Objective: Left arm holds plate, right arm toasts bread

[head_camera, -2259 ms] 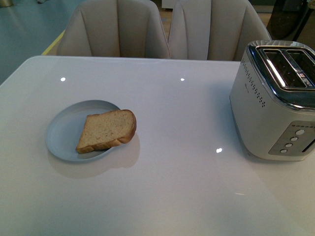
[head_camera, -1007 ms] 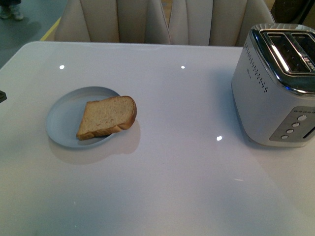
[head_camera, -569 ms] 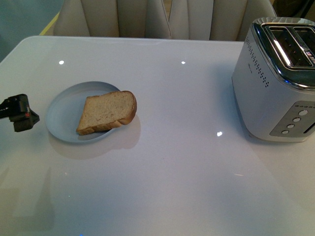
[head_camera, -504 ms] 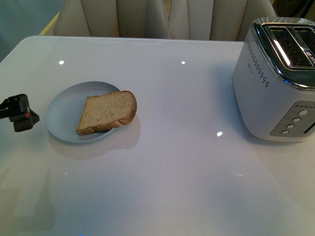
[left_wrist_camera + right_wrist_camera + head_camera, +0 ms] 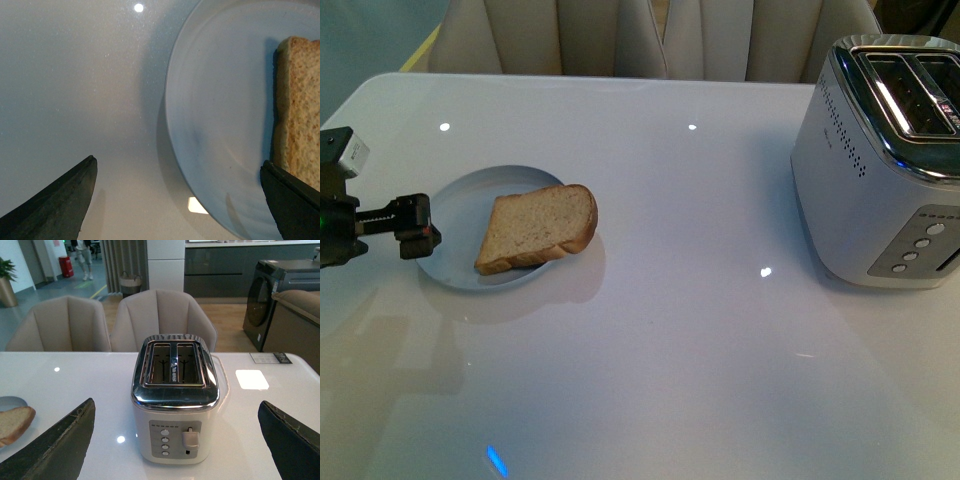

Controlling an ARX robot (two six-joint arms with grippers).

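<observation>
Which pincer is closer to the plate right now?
The left pincer, open at the plate's rim; the right pincer is farther off, facing the toaster.

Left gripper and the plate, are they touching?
Cannot tell. In the front view the left gripper overlaps the rim of the plate; the left wrist view shows open fingers straddling that rim, with no plain contact.
</observation>
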